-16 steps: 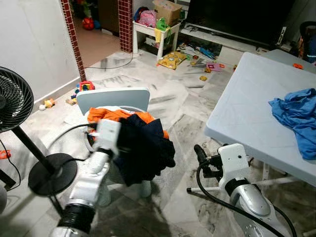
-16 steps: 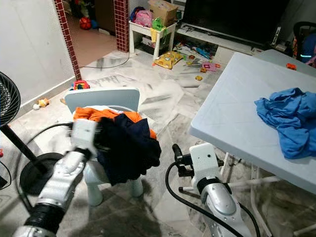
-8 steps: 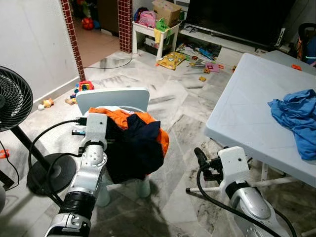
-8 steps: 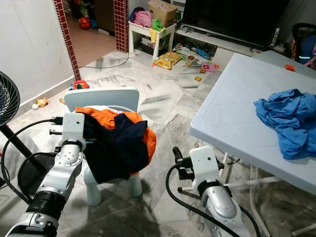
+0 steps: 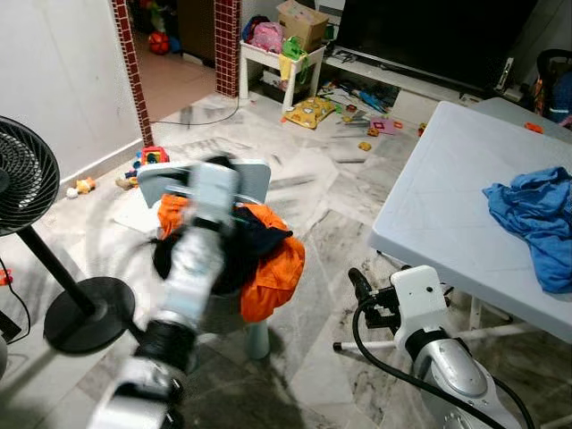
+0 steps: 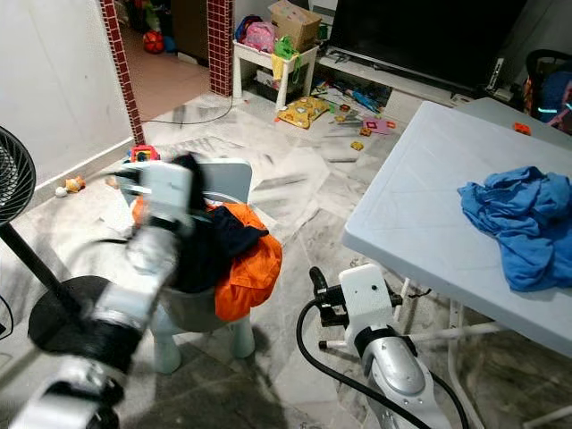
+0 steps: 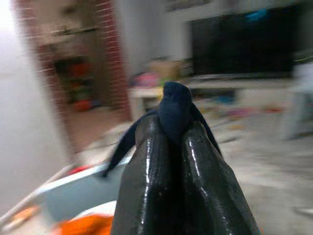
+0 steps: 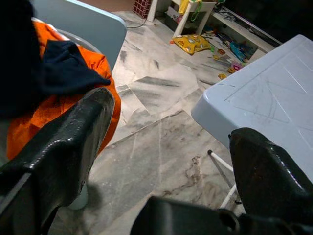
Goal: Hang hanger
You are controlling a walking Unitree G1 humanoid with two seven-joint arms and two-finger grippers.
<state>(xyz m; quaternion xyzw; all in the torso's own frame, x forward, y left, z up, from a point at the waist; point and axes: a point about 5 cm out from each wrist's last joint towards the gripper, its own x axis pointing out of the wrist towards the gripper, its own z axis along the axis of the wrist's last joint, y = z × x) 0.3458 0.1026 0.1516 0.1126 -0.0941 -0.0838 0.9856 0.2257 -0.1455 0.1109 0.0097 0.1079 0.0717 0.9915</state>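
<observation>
Navy cloth [image 7: 175, 108] pinched in raised left hand [image 7: 172, 147]; right hand [image 8: 171, 147] low, spread empty.

Dark navy garment [image 5: 234, 255] getting pulled off the chair pile

a fold of it is pinched tight in the left gripper [image 7: 172, 128], rest trails down blurry over the orange garment [image 5: 273, 268] heaped on the small white chair [image 5: 259, 176], left and near in the scene
</observation>
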